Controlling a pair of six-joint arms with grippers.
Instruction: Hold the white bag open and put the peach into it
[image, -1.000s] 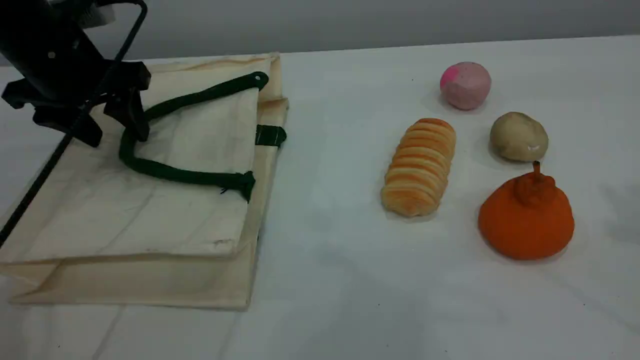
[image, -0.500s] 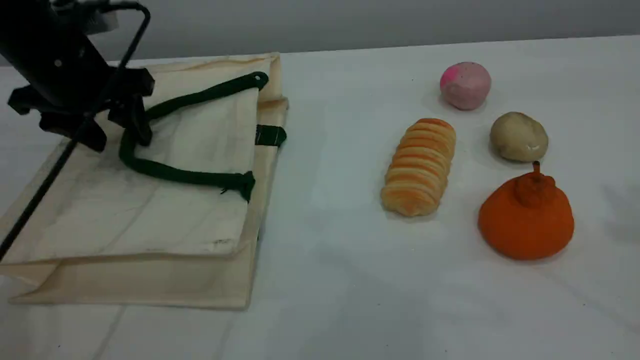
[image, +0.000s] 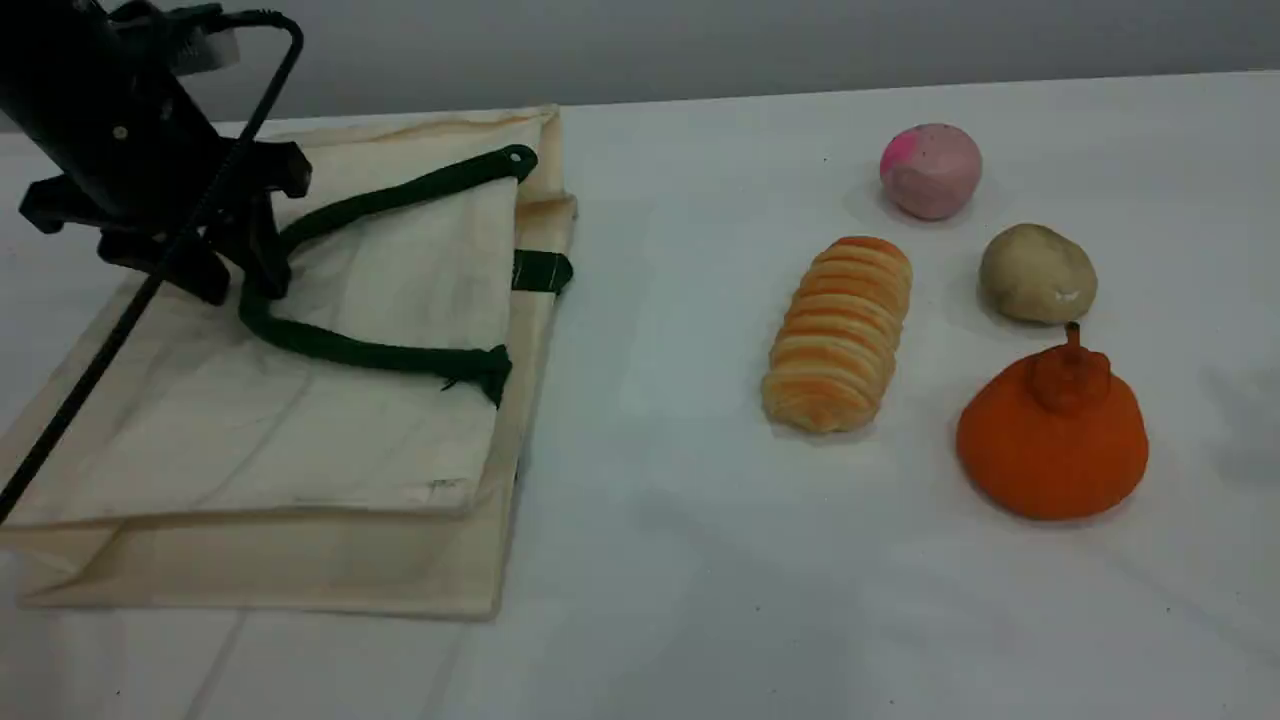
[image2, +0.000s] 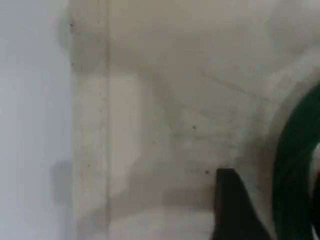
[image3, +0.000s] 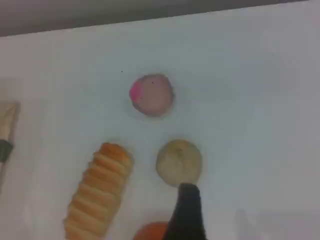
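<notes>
The white bag (image: 300, 400) lies flat at the table's left, and its dark green rope handle (image: 350, 350) loops over the top panel. My left gripper (image: 240, 285) is down on the bag at the handle's far bend, fingers partly closed and still apart on either side of the rope. In the left wrist view one fingertip (image2: 232, 205) rests on the canvas beside the green handle (image2: 295, 170). The peach (image: 931, 170) sits at the far right of the table. The right wrist view shows the peach (image3: 151, 95) from above, beyond my right fingertip (image3: 187, 207), which holds nothing.
A striped bread roll (image: 840, 335), a beige potato-like lump (image: 1037, 273) and an orange stemmed fruit (image: 1052, 435) lie near the peach. A black cable (image: 110, 340) runs from the left arm across the bag. The table's far edge is behind the bag.
The left gripper has sunk a little onto the bag and its fingers have drawn closer together around the handle's bend. The bag and the food items have not moved.
</notes>
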